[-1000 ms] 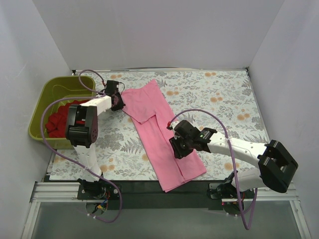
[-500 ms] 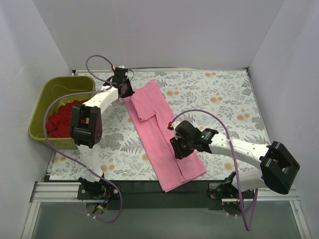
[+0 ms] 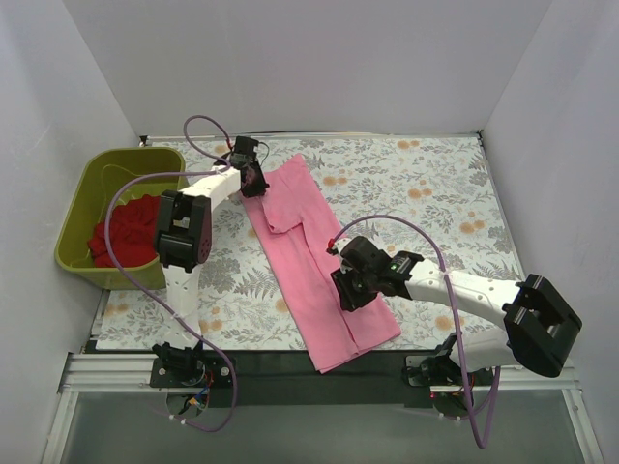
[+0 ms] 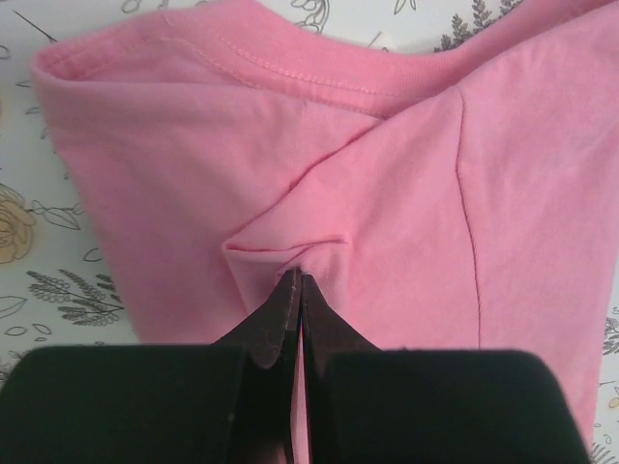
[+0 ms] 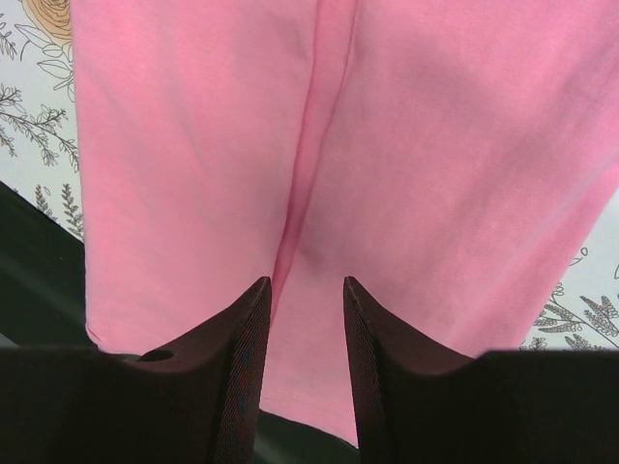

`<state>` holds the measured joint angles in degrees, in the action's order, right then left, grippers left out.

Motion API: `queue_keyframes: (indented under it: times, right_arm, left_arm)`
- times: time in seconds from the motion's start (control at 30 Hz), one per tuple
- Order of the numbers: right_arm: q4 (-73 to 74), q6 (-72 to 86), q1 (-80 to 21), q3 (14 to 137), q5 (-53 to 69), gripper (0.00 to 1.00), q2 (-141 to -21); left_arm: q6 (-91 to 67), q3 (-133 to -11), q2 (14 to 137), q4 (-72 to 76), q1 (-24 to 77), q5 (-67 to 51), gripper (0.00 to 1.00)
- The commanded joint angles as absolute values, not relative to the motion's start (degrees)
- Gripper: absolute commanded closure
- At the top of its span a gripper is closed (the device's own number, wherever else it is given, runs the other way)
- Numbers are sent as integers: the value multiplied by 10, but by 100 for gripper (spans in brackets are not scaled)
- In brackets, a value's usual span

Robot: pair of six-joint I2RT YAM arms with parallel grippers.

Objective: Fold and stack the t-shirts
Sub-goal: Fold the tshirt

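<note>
Pink t-shirt (image 3: 311, 259) lies flat on the floral table (image 3: 435, 193), folded into a long narrow strip. It runs diagonally from the far left-centre toward the near edge, where its end overlaps the black front strip. One sleeve is turned in over the body near the far end. Left gripper (image 4: 298, 282) sits at the far left edge of this shirt, just below the collar seam. Its jaws are pressed together on a small pucker of pink cloth, and creases radiate from the pinch point. Right gripper (image 5: 305, 290) is positioned over the near half of the same shirt, jaws apart. A lengthwise fold line in the cloth runs up from between the two fingertips, and pink fabric shows on both sides of them. Whether the tips rest on the cloth cannot be determined. Red t-shirt (image 3: 124, 232) lies crumpled inside the olive-green tub (image 3: 102, 184) at the left side of the table, well apart from both grippers.
</note>
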<state>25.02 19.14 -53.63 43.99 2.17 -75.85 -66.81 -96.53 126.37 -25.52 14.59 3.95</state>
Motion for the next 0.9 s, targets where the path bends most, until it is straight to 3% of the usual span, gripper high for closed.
queue_keyframes:
  times: [0.0,0.4,0.87]
  right_arm:
    - [236,193,-535,435,28,63,-748]
    - [228,194,-535,430,30,63,-746]
    - [225,196,-535,422,29,63,-741]
  left_arm:
    - [-686,-999,1259,-260,159,31,100]
    - [-724,-1012,1266,-250,160,54,100]
    - [-775,-1011,1282,-215,166,4,99]
